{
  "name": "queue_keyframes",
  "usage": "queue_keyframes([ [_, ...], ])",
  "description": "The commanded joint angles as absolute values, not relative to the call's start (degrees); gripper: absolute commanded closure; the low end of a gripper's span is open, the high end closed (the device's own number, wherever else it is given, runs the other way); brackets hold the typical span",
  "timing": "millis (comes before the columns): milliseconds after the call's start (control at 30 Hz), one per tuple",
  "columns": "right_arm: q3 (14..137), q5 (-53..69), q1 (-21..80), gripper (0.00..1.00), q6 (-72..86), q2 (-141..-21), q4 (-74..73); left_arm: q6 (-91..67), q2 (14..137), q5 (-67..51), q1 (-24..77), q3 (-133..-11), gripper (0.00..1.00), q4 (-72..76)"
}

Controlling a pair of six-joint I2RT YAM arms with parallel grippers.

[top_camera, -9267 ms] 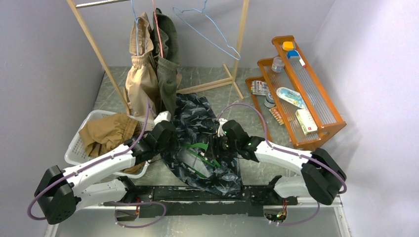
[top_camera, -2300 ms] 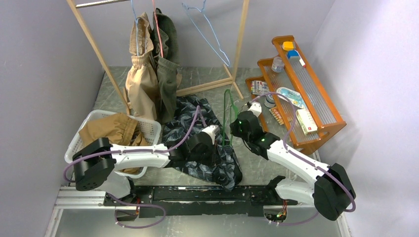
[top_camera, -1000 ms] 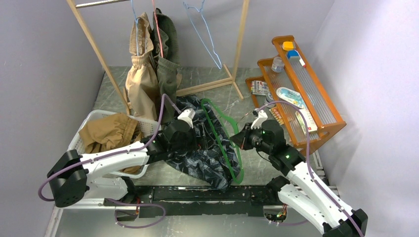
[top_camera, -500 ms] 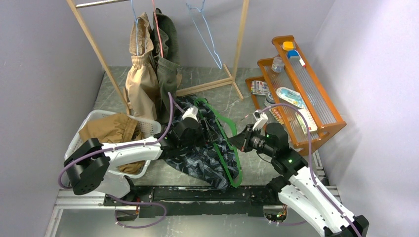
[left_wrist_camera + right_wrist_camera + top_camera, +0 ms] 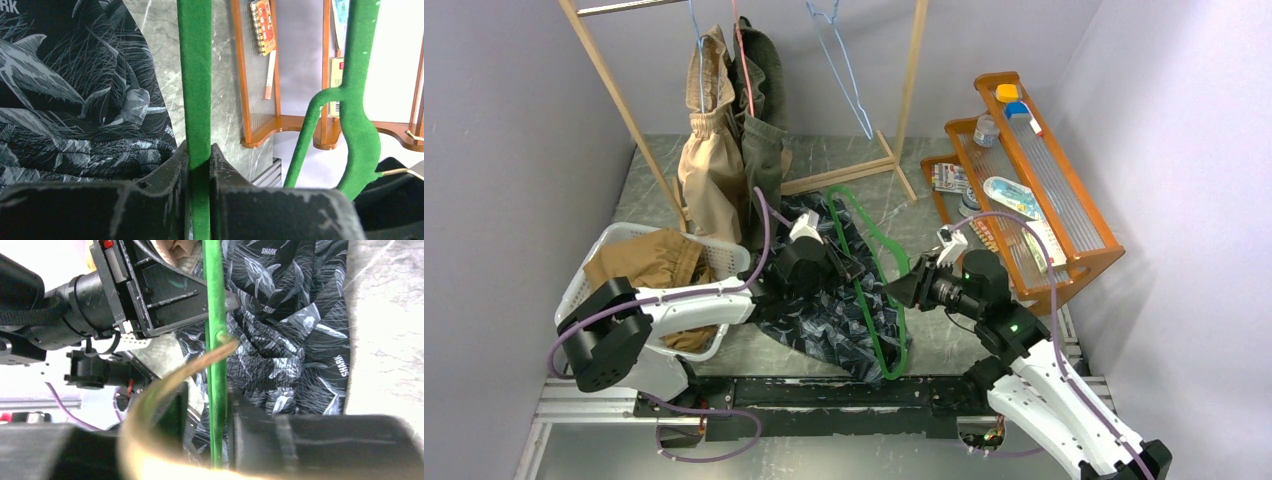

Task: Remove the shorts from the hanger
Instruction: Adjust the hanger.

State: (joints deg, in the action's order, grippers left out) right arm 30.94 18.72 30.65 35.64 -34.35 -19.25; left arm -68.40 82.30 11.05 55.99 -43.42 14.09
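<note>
L gripper (image 5: 199, 152) clamped on green hanger (image 5: 195, 75) bar, mid-frame. R gripper (image 5: 210, 405) jaws apart round its neck, no pinch. Hanger axis runs top-to-bottom. Patterned shorts (image 5: 819, 325) lie flat just left/under it, L gripper nearer.

The flocked hanger (image 5: 195, 75) was bright green. The printed shorts (image 5: 829, 325) were navy-black with pale grey sharks and fronds. The other shorts were light beige (image 5: 707, 170), olive green (image 5: 766, 160) and tan brown (image 5: 639, 265). The basket (image 5: 576, 290) was white, the tabletop (image 5: 844, 165) grey-veined marble, and the shelf rack (image 5: 1079, 185) orange-brown.
</note>
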Motion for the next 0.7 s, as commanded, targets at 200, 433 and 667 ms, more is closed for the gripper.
queue_keyframes([
  [200, 35.72, 2.21, 30.59, 0.38, 37.72, -24.62, -33.87, -78.5, 82.05, 13.69, 56.1, -37.92, 0.93, 30.76],
  [433, 40.89, -7.79, 30.59, 0.23, 37.49, -25.1, -32.5, -76.34, 80.55, 13.02, 56.17, -38.02, 0.93, 27.88],
  [667, 52.61, -3.69, 30.59, 0.22, 36.03, -39.97, -28.54, -75.53, 77.72, 15.85, 56.33, -38.67, 0.93, 21.43],
])
